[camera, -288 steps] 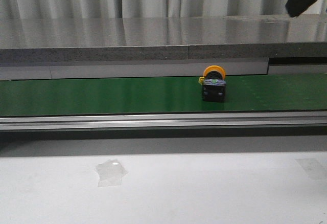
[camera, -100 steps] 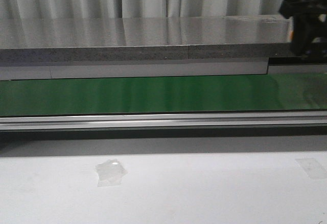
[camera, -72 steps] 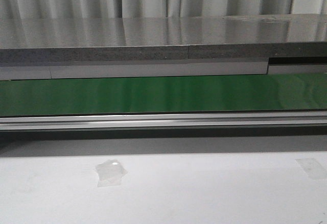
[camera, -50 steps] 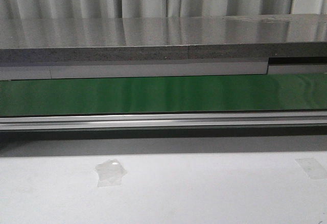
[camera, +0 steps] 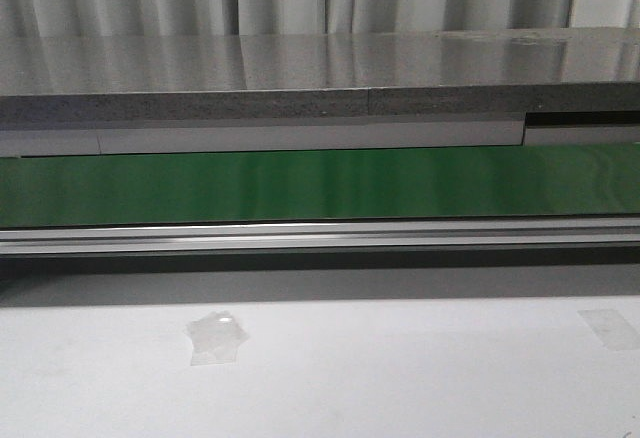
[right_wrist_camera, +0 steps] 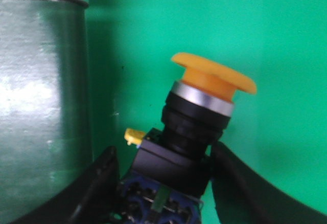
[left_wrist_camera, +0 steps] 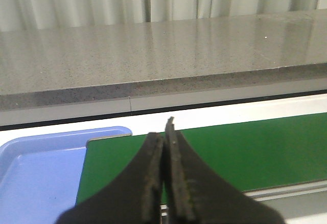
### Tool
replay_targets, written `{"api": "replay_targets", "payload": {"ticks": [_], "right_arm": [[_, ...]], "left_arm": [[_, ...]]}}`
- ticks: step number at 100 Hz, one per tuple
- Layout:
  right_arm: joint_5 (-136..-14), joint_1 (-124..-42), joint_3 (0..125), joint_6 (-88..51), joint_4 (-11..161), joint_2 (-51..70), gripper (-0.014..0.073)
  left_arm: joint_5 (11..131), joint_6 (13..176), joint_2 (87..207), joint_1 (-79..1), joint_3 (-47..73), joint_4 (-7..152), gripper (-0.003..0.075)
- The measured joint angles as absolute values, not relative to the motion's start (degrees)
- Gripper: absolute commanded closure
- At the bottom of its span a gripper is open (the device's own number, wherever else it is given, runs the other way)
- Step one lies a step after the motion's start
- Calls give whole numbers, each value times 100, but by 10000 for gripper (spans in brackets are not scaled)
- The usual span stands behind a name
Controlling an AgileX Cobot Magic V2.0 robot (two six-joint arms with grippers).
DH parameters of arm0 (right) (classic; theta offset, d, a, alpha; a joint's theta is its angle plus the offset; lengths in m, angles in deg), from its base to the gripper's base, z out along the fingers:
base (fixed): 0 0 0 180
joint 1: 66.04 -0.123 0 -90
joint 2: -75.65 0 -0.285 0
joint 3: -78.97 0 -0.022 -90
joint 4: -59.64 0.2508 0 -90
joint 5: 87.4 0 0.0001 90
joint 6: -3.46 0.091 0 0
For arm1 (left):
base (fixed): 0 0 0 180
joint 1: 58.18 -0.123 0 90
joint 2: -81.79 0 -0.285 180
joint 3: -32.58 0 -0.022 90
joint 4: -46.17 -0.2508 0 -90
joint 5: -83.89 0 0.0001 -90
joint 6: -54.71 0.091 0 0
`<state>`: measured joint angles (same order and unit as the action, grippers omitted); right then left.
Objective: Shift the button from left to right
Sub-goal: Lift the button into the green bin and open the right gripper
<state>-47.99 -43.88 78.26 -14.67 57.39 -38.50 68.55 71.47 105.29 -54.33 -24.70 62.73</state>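
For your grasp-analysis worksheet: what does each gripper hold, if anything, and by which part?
The right gripper holds the button by the sides of its black body, leaving the yellow-orange cap free. The left gripper is shut on nothing.

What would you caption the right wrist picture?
Right hand gripping a yellow-capped push button against a bright green background.

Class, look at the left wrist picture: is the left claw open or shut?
Shut. The left claw's two dark fingers press together, holding nothing, above the green belt.
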Motion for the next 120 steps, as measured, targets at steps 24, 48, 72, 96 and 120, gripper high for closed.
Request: {"api": "replay_targets", "payload": {"ticks": [24, 48, 72, 96, 120], "right_arm": [[-4846, -4379, 7826, -1467, 5739, -3943, 388], [-4853, -4379, 7826, -1467, 5739, -3952, 206], [-4858, -4379, 7826, -1467, 5739, -3952, 162], [-4846, -4379, 7826, -1442, 5739, -3952, 162], [-4881, -4379, 7826, -1230, 5778, -3794, 162]], "left_arm": [[6855, 7147, 10529, -5433, -2470, 6273, 740], [6855, 7147, 10529, -5433, -2470, 6273, 740], [6855, 7147, 10529, -5433, -2470, 6273, 740], [6855, 7147, 10529, -5433, -2470, 6273, 740], [6855, 7147, 10529, -5433, -2470, 6273, 740]]}}
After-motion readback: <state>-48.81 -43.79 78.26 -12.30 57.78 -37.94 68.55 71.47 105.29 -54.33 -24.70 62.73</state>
